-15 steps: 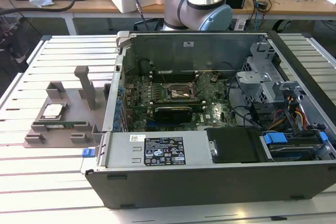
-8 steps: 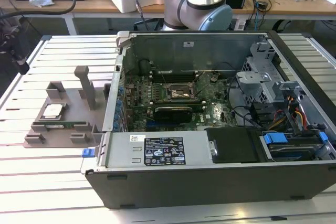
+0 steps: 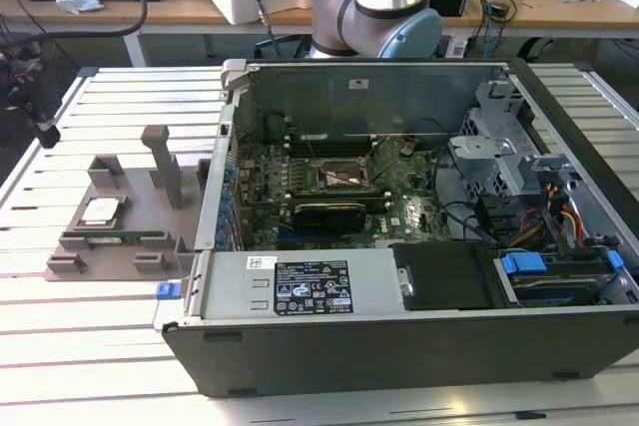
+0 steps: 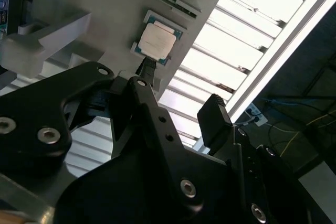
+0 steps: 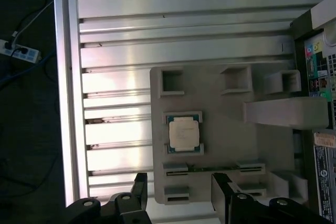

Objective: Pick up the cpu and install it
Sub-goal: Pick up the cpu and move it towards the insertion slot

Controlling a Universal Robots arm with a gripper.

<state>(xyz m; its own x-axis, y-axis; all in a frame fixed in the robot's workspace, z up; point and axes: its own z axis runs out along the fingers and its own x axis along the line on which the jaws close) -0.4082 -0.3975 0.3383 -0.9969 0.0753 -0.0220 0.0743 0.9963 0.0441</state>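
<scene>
Plainly the gripper (image 5: 181,182) hangs spread near the cpu (image 5: 184,133) — an off-centre close could skew it in its tray (image 5: 226,145).

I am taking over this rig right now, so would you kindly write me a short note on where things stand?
Gripper: jaws open, holding nothing. It hangs over the grey tray, apart from the cpu.
Cpu: lies flat in its holder on that tray, silver side up. The tray sits on the exterior view's left of the computer case.
Socket: on the board inside the open case. I cannot tell whether its frame is open.
Done: nothing that shows.
Left: the cpu is not yet picked up or installed.
</scene>
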